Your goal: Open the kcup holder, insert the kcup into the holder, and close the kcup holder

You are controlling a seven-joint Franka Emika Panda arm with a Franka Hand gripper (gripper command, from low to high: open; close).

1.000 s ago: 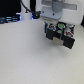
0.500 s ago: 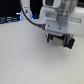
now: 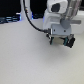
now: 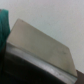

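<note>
Exterior view: gripper [image 3: 61, 39] low over kcup holder [image 3: 67, 41], far right of pale table [image 3: 25, 60]. Jaws' state impossible to tell. No kcup visible in either view. Wrist view: blurred pale slab, green pad at left edge, dark surface below. Probably early; opening, insertion, closing unconfirmed.

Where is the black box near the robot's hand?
Start at the white robot arm at the exterior view's top right. Follow it down to the gripper. The kcup holder is the black box right under it, with green flecks.

The gripper [image 3: 61, 42] has moved toward the exterior view's right.
</note>
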